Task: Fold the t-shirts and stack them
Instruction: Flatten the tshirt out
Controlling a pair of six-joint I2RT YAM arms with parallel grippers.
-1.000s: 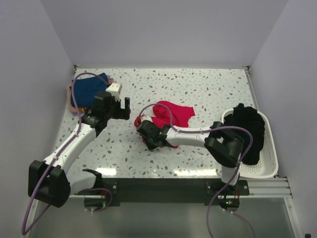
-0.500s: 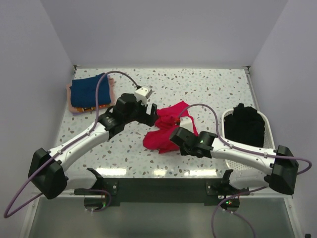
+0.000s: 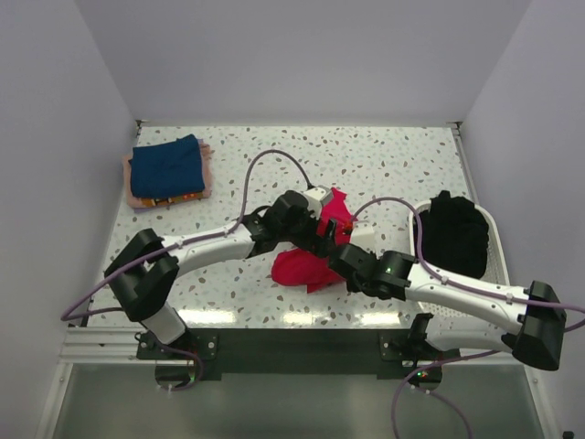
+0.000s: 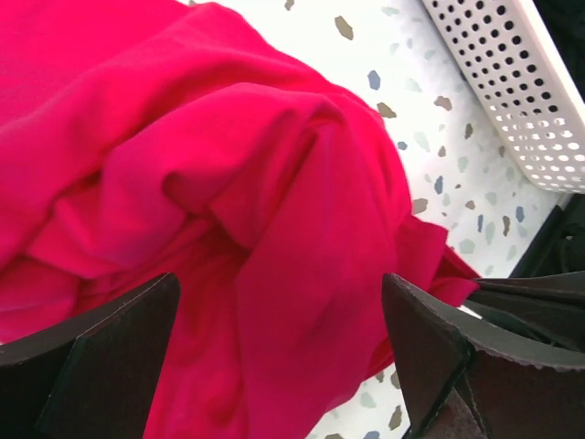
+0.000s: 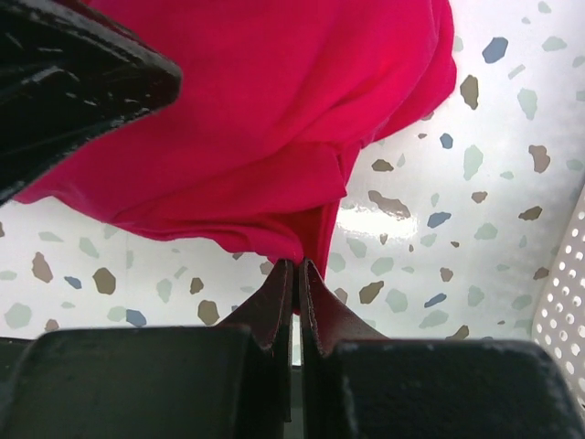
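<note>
Your count: shirts, basket, arms
You have one red t-shirt (image 3: 306,270), one navy t-shirt (image 3: 166,166), one pink t-shirt (image 3: 207,155), one black heap (image 3: 457,233) whose shirts you cannot count apart, one white basket (image 3: 496,240), and two arms: left arm (image 3: 215,245), right arm (image 3: 466,291).

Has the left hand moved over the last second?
Yes. The left hand has swung right, away from the navy t-shirt at back left, toward the white basket, and now hangs open over the red t-shirt.
</note>
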